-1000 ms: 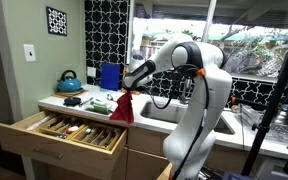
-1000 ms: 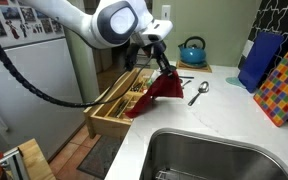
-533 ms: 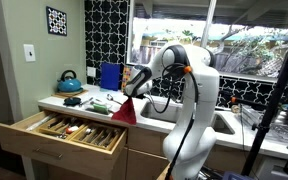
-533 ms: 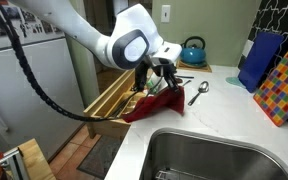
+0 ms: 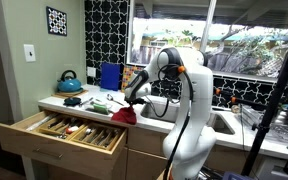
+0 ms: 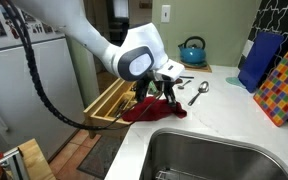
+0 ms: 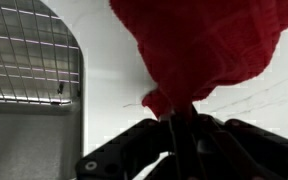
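Note:
A red cloth (image 6: pixel 154 107) hangs from my gripper (image 6: pixel 165 90), which is shut on its upper corner. Most of the cloth lies bunched on the white counter (image 6: pixel 224 110) just to the left of the sink. In the wrist view the red cloth (image 7: pixel 209 45) spreads away from the gripper (image 7: pixel 179 118) over the white counter (image 7: pixel 109 70). In an exterior view the cloth (image 5: pixel 125 114) rests on the counter edge above the open drawer, under the gripper (image 5: pixel 132 100).
An open wooden drawer (image 5: pixel 69 130) with utensils juts out below the counter. A metal spoon (image 6: pixel 197 93) and a blue kettle (image 6: pixel 192 50) lie behind the cloth. The sink (image 6: pixel 214 158) is close by, with a blue board (image 6: pixel 259 58) at the wall.
The gripper has come down with the cloth. The cloth hung free a second ago; now it lies bunched on the counter beside the sink.

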Robot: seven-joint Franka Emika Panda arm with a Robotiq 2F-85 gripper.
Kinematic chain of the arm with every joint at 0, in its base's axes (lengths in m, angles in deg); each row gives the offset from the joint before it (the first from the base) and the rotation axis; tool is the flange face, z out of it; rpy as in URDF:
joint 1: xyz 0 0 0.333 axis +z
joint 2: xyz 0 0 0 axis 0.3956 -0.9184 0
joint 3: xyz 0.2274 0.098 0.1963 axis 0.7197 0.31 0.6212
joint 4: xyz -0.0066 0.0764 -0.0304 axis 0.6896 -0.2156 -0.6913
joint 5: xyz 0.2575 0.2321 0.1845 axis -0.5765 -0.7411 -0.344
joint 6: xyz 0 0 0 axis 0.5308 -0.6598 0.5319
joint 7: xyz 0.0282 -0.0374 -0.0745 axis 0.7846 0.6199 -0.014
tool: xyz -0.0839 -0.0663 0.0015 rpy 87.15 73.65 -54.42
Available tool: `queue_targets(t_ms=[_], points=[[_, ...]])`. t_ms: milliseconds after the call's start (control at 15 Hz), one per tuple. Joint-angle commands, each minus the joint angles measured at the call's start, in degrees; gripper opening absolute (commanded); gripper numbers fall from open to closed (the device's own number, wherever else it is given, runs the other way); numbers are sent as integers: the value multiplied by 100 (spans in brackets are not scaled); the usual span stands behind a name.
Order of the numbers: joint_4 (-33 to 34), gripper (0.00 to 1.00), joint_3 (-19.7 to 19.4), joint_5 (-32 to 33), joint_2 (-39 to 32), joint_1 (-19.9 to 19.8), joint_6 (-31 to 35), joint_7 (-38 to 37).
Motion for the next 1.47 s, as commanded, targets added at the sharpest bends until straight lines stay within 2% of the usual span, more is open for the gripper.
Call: queue_targets(t_ms=[0, 200, 667, 733, 800, 867, 1000, 1267, 1400], points=[[186, 1, -220, 594, -97, 0, -303, -431], [323, 1, -366, 1014, -301, 0, 100, -681], [758, 1, -679, 1468, -846, 65, 633, -1367], [802, 30, -680, 1417, -861, 68, 629, -1405], [811, 31, -628, 1259, -817, 56, 560, -1393], [823, 36, -628, 1261, -732, 89, 472, -1453], [794, 51, -508, 1140, -500, 86, 365, -1377], [958, 82, -435, 1287, -252, 236, 170, -1375], [1105, 95, -307, 1192, -282, 242, 132, -961]])
